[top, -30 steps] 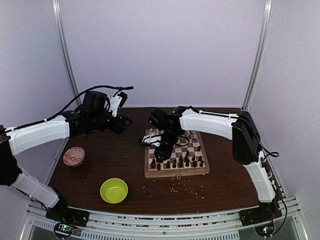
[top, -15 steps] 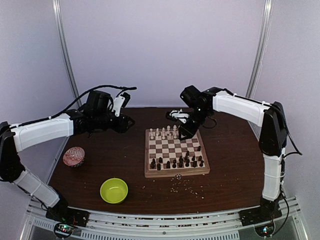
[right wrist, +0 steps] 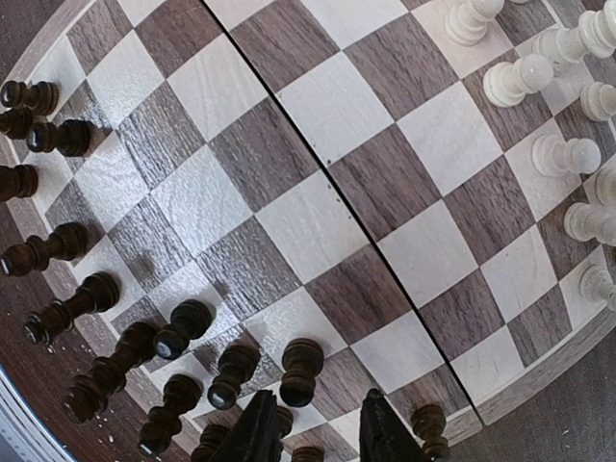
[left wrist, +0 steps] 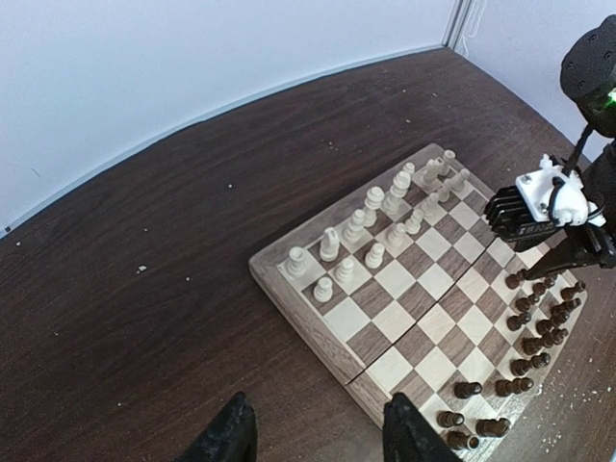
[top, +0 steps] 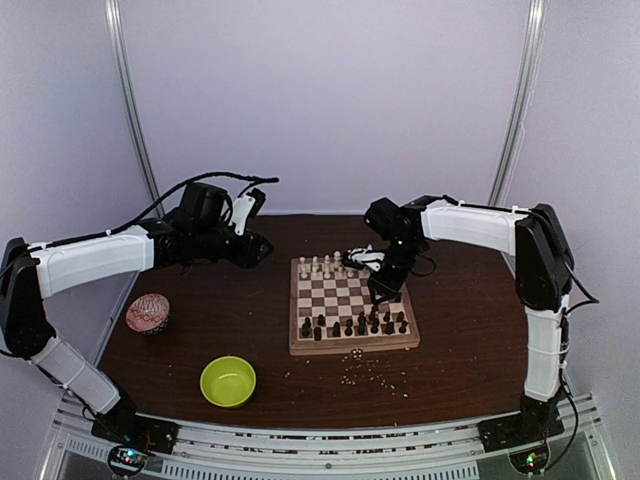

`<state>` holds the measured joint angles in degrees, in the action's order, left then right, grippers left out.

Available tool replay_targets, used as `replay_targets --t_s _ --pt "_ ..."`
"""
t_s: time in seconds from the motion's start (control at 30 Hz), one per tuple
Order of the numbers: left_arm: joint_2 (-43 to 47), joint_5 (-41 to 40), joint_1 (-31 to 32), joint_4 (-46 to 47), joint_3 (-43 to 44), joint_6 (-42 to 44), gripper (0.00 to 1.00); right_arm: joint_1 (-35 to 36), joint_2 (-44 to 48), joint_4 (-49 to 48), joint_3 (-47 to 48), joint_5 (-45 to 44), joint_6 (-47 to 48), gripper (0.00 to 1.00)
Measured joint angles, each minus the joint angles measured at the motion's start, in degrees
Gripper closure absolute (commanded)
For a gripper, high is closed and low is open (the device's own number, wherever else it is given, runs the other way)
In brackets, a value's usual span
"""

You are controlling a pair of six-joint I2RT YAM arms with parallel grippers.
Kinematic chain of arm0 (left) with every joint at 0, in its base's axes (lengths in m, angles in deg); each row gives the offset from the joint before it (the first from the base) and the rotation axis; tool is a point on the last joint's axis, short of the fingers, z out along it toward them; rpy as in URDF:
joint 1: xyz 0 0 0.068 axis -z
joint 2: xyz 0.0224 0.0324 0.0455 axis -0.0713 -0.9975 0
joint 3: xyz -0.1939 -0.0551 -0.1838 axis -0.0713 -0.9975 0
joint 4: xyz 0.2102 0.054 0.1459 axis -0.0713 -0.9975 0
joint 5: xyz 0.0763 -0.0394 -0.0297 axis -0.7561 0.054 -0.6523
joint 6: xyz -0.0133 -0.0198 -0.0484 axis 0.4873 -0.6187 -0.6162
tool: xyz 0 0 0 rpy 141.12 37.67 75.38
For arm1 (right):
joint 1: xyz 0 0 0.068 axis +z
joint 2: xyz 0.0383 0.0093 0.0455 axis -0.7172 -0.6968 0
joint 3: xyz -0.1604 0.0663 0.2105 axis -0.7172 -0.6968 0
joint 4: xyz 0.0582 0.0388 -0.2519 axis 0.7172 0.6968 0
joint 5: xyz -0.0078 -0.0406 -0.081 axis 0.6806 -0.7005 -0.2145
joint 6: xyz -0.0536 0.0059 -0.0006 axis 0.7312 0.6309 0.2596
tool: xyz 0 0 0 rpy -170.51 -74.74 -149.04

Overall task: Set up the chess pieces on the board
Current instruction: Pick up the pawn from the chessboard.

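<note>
The board (top: 352, 346) lies mid-table, with cream chess pieces (top: 325, 266) on its far rows and dark pieces (top: 355, 325) on its near rows. My right gripper (top: 383, 298) hangs low over the board's right side. In the right wrist view it (right wrist: 320, 433) is open a little with nothing between the fingers, just above the dark pieces (right wrist: 183, 332); one dark pawn (right wrist: 300, 371) stands just ahead of the fingertips. My left gripper (top: 262, 250) hovers left of the board, open and empty (left wrist: 318, 438), over the table by the board's rim (left wrist: 298, 308).
A lime-green bowl (top: 228, 381) sits at the front left. A pink patterned cup (top: 148, 312) stands at the left edge. Pale crumbs (top: 370, 372) lie in front of the board. The right gripper also shows in the left wrist view (left wrist: 549, 217).
My right arm swung from the board's left side to its far right, then came down over the dark pieces on the right. The left arm barely moved.
</note>
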<state>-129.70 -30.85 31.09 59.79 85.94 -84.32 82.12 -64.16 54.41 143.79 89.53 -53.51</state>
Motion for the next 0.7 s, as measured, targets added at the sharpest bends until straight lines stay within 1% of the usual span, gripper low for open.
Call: replay_targets --t_s 0.1,0.17,0.23,0.33,0.53,0.7 --pt "0.00 0.04 0.00 0.02 0.04 -0.02 0.52 0.00 -1.11 -0.11 0.35 0.02 -0.02 0.71" --pt "0.00 0.07 0.00 0.00 0.04 -0.02 0.52 0.00 -1.99 -0.11 0.42 0.02 -0.02 0.75" --pt "0.00 0.07 0.00 0.00 0.04 -0.02 0.52 0.00 -2.64 -0.07 0.44 0.02 -0.04 0.82" --pt "0.00 0.09 0.00 -0.02 0.04 -0.02 0.52 0.00 -3.17 -0.04 0.50 0.02 0.07 0.87" --pt "-0.04 0.13 0.00 -0.04 0.04 -0.02 0.53 0.13 -3.21 0.22 1.62 0.37 -0.04 0.89" --pt "-0.02 0.13 0.00 -0.07 0.04 -0.02 0.52 1.36 -3.30 1.07 6.45 1.70 0.00 0.90"
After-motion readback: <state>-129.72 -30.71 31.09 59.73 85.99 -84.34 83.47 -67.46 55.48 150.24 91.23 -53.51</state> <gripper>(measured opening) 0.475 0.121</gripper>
